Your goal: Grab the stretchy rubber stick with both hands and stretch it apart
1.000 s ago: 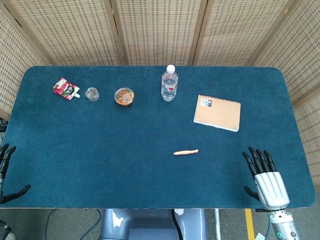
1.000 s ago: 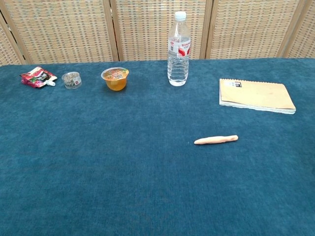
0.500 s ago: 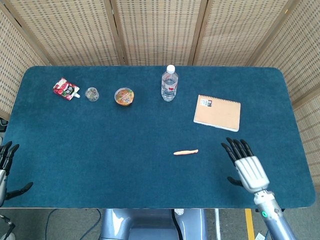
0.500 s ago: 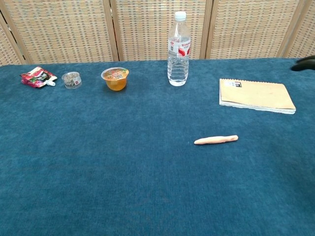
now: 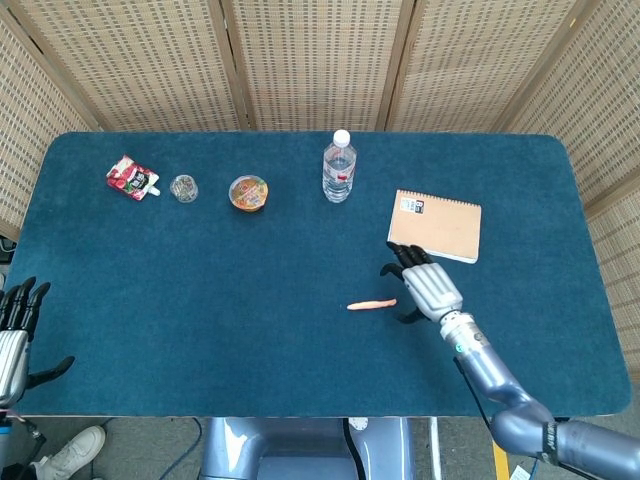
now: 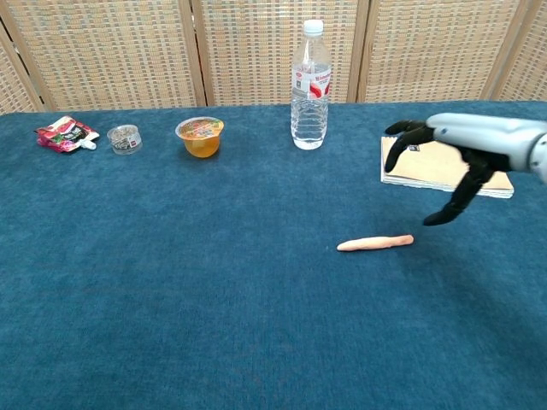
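Note:
The rubber stick (image 5: 372,304) (image 6: 374,243) is a thin orange-pink rod lying flat on the blue table, right of centre. My right hand (image 5: 422,286) (image 6: 453,154) hovers just to the right of the stick's right end, fingers spread, holding nothing and not touching it. In the chest view this hand is raised above the cloth, in front of the notebook. My left hand (image 5: 14,330) sits at the table's front left edge, fingers apart and empty, far from the stick; the chest view does not show it.
A tan spiral notebook (image 5: 435,225) (image 6: 444,166) lies behind the right hand. At the back stand a water bottle (image 5: 339,167) (image 6: 310,85), a jelly cup (image 5: 248,192) (image 6: 201,137), a small clear jar (image 5: 184,187) (image 6: 125,138) and a red snack pouch (image 5: 130,177) (image 6: 61,134).
My right hand has swept from the table's front right corner leftward and away from the robot, up to the stick's right end. The left hand has barely shifted. The stick has not moved.

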Motion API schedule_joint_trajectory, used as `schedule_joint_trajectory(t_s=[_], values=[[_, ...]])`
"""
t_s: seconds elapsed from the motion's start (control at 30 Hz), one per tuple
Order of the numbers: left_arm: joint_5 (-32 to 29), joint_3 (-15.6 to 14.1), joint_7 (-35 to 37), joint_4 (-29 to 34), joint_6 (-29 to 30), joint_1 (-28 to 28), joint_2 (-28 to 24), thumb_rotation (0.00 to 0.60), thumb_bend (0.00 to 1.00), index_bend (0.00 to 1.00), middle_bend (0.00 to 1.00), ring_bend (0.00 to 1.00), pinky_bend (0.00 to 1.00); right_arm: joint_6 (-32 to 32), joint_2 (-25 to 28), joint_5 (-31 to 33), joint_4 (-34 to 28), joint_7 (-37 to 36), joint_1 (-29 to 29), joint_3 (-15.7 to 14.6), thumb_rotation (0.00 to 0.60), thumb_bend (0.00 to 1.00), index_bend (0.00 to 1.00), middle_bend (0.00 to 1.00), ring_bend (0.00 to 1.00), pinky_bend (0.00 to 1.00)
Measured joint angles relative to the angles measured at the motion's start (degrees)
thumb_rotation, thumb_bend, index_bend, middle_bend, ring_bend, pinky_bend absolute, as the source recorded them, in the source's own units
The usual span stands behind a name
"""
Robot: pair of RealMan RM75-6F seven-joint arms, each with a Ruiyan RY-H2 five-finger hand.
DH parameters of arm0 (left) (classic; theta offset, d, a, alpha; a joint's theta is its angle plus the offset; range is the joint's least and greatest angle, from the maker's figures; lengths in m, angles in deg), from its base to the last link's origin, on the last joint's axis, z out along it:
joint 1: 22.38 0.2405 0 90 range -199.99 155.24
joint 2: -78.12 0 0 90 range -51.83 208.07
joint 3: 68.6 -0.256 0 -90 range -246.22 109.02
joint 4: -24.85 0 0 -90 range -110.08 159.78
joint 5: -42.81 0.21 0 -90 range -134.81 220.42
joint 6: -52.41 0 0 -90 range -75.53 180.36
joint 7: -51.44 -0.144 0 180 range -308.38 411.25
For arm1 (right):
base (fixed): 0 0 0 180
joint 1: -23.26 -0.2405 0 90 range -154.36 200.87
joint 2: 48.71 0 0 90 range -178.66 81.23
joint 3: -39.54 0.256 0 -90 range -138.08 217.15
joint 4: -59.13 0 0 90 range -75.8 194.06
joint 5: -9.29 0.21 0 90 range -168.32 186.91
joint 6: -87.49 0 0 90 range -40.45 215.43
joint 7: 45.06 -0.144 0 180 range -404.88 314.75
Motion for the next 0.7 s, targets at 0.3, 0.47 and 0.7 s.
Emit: schedule_joint_trajectory(t_s=[0.3, 0.47, 0.7], values=[[-1.49, 0.68, -0.68, -1.14, -0.67, -0.71, 1.12, 0.600, 0.00, 0.00, 0.00, 0.00, 0.00, 2.22, -7.27, 3.50, 7.61, 2.07, -3.74, -1.40, 0.600, 0.43, 0.41, 0.00, 0.00, 0.00], [-2.06, 0.80, -0.55, -1.37, -1.00, -0.92, 1.21, 0.600, 0.00, 0.00, 0.00, 0.00, 0.00, 2.80, -10.14, 4.76, 11.37, 2.52, -5.20, -2.28, 0.600, 0.45, 0.43, 0.00, 0.00, 0.00], [-2.51, 0.82, -0.40, -1.53, -1.23, -1.08, 1.24, 0.600, 0.00, 0.00, 0.00, 0.00, 0.00, 3.05, -12.19, 5.28, 14.37, 2.46, -5.93, -3.60, 0.600, 0.47, 0.45, 0.02, 0.00, 0.00]])
